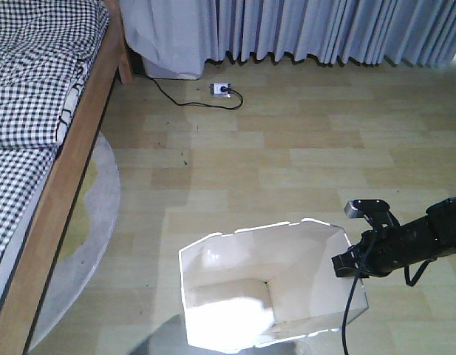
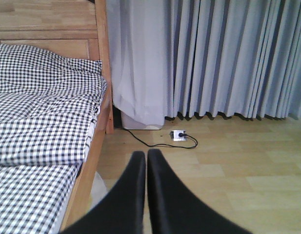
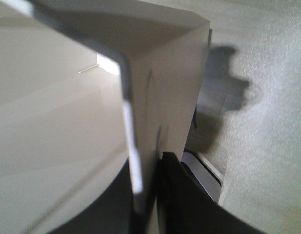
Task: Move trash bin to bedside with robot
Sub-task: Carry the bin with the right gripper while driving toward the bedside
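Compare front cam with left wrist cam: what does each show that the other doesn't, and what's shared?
Front only: the bin, upright and open, with the right end effector at its rim. Left wrist only: the left end effector, fingers together, and the headboard panel. Both: bed, curtains, power strip with its cable, wood floor.

— Anything between the bin and the bed?
— Just bare floor and a flat rug along the frame.
— Further on?
— A cable and socket lie on the floor by the curtain, well apart from the bin.
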Robot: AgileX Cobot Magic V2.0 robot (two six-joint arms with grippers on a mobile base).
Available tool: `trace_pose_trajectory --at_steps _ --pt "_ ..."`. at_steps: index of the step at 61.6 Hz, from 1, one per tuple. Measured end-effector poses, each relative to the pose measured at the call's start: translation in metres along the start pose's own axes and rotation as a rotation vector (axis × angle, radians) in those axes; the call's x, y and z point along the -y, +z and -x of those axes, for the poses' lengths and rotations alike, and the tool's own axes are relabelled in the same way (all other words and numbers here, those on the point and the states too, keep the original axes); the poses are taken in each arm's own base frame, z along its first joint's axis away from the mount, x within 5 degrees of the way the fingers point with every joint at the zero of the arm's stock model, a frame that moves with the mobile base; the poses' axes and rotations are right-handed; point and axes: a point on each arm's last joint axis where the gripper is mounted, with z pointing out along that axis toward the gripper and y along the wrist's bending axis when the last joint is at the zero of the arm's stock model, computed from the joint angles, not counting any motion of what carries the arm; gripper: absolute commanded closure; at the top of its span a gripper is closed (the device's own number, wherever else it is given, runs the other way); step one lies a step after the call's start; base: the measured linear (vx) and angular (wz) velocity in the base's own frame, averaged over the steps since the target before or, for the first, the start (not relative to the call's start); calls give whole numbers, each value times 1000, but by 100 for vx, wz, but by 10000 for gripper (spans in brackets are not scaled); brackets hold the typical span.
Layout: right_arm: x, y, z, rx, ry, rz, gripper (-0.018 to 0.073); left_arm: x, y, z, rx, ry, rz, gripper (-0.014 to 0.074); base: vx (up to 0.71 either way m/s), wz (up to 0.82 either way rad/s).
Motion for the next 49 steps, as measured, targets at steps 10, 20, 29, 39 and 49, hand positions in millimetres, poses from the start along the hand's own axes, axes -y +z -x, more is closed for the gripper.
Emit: trace_pose_trajectory --at_steps 10,20,29,39,49 --pt "0 0 0 0 0 -1 563 0 0 0 0 0 0 603 33 0" --pt "0 0 0 0 0 -1 563 0 0 0 0 0 0 603 33 2" --pt "0 0 0 0 0 -1 563 0 0 0 0 0 0 603 32 4" --pt "0 0 0 0 0 0 563 0 0 0 0 0 0 603 30 7" --pt "0 0 0 0 0 -1 563 0 0 0 0 0 0 603 27 6"
